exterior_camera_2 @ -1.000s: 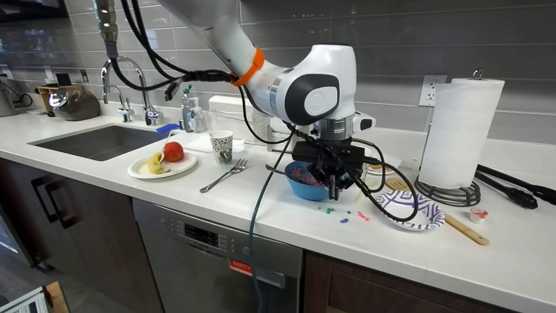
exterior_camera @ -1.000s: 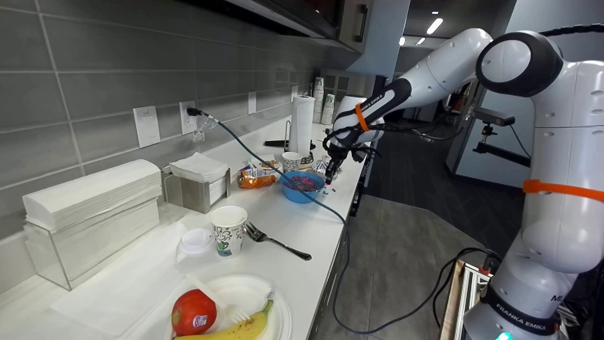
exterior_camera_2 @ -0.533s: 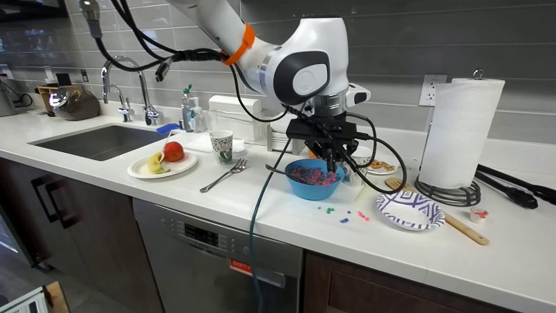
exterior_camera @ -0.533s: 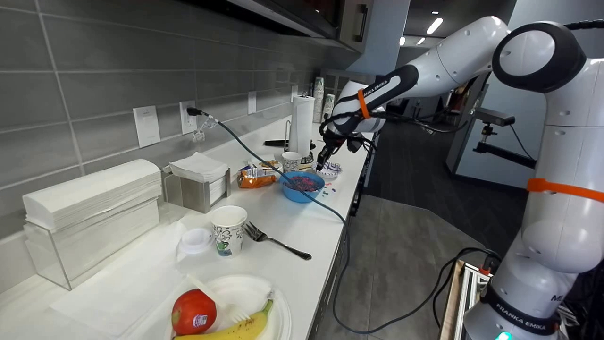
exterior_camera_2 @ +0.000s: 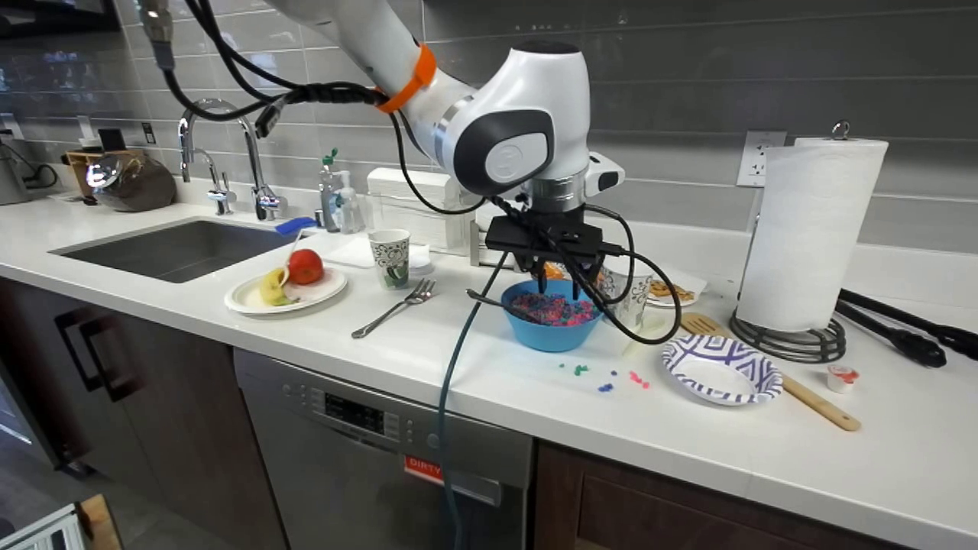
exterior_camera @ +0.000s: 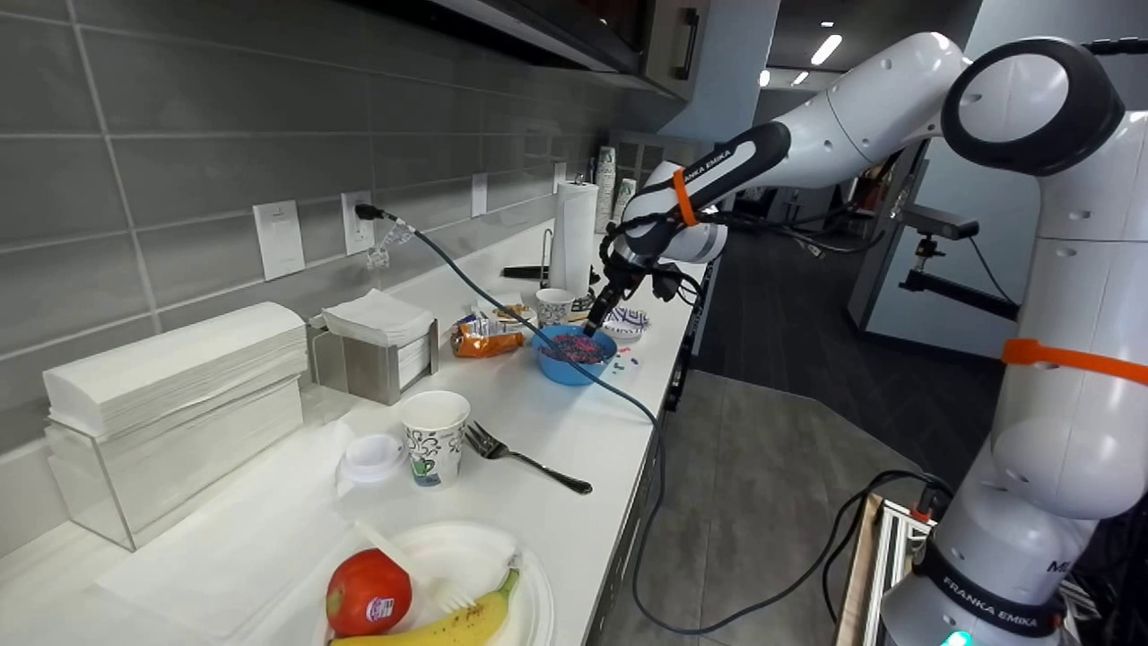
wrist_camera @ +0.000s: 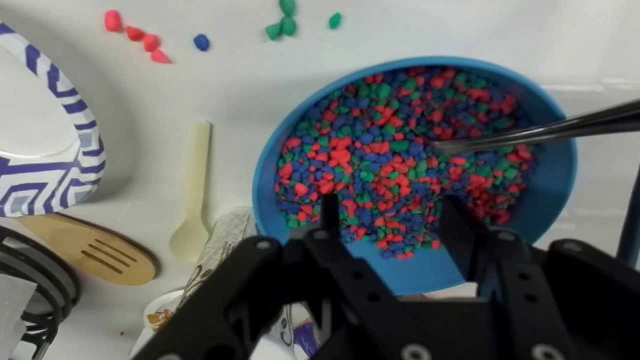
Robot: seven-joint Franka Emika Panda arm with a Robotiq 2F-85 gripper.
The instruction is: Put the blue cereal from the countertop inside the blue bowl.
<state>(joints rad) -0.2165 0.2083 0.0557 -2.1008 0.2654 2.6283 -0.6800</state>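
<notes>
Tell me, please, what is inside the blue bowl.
The blue bowl holds red, green and blue cereal and part of a utensil. The cereal hides the utensil's lower end and the bowl's floor. The hand covers some cereal.

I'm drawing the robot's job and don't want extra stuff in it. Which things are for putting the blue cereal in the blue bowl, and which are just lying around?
For the job:
gripper
loose blue cereal
countertop
blue bowl

Just lying around:
green pieces
pink pieces
patterned bowl
paper towel roll
banana
</notes>
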